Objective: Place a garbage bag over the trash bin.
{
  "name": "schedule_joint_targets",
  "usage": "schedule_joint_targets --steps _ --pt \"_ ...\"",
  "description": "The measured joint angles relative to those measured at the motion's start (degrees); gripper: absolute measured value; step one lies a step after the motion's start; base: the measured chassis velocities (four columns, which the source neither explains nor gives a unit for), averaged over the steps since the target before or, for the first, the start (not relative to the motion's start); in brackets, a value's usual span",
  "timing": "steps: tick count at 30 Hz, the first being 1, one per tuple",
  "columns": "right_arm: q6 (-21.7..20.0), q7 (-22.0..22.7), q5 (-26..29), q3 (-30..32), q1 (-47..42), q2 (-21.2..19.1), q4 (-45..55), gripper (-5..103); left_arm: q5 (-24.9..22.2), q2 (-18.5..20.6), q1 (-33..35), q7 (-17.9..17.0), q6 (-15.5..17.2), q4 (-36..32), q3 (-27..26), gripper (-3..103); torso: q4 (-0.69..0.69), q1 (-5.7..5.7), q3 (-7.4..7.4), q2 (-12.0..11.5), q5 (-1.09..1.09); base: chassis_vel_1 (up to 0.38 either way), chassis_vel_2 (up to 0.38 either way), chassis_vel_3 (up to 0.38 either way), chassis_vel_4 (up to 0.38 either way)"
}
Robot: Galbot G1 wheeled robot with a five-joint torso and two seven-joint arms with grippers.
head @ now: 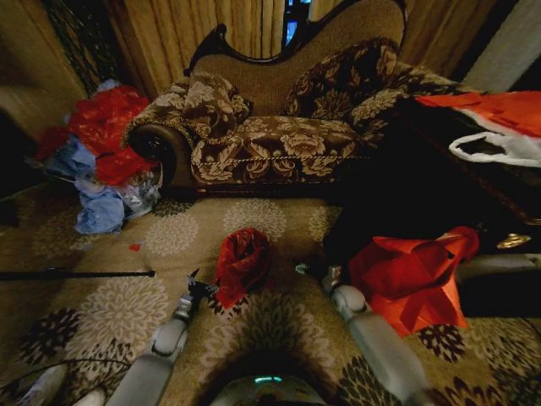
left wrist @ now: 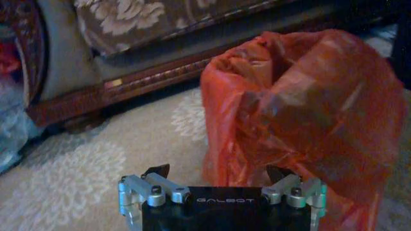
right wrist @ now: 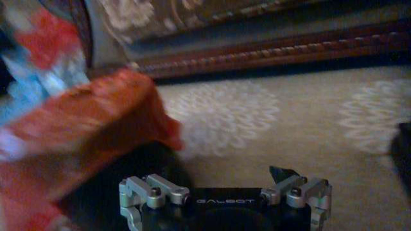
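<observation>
**Red bag draped on the bin, both grippers low beside it**

At the far left of the head view, a heap of crumpled red and blue plastic bags (head: 101, 156) lies on the patterned floral carpet (head: 161, 241), against the rolled arm of the brown floral upholstered sofa (head: 279, 127). A thin dark rod (head: 76, 274) lies flat on the carpet nearer the robot.

The left gripper (head: 196, 288) reaches forward low over the carpet, just beside the thin, crinkly, glossy deep-red garbage bag (head: 242, 262). In the left wrist view its two dark fingertips (left wrist: 156, 170) stand well apart with nothing between them, and the bag (left wrist: 301, 120) rises close ahead of them, wrinkled and standing upright, its top bunched loosely. The bag sits in the middle of the carpet, in front of the sofa, between the two arms.

The small round black trash bin (right wrist: 122, 178) shows as a dark rounded shape under the red plastic in the right wrist view, with the bag (right wrist: 83, 120) hanging over it.

The right gripper (head: 314, 272) is low on the other side of the bag, near it. One dark fingertip (right wrist: 282, 172) is visible; the other is hidden against the bin, but the gripper is wide open and holds nothing.

Further right, a larger angular orange-red bag (head: 410, 275) sits on the carpet.
</observation>
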Motion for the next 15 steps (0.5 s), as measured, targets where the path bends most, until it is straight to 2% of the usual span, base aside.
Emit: schedule_joint_targets --steps 3,6,10,15 --pt "0.32 -0.10 1.62 -0.61 -1.63 1.43 2.16 100 1.60 0.02 0.24 0.19 -0.64 -0.49 0.39 100 0.00 0.00 0.00 0.00 0.02 0.000 0.000 0.000 0.000" --pt "-0.05 -0.68 3.38 -2.02 -2.92 2.43 4.44 100 5.18 0.13 0.36 1.02 -2.89 -0.42 0.23 100 0.01 0.00 0.00 0.00 0.01 0.000 0.000 0.000 0.000" --pt "-0.83 -0.62 5.56 -3.33 -3.98 2.61 6.28 100 5.94 0.23 0.83 1.31 -3.89 -0.44 0.06 100 0.00 0.00 0.00 0.00 0.00 0.000 0.000 0.000 0.000" --pt "-1.83 0.54 8.03 -5.48 -4.00 4.69 6.29 100 6.05 0.12 1.27 1.32 -4.33 -0.56 -0.15 100 0.01 0.00 0.01 0.00 0.00 0.000 0.000 0.000 0.000"
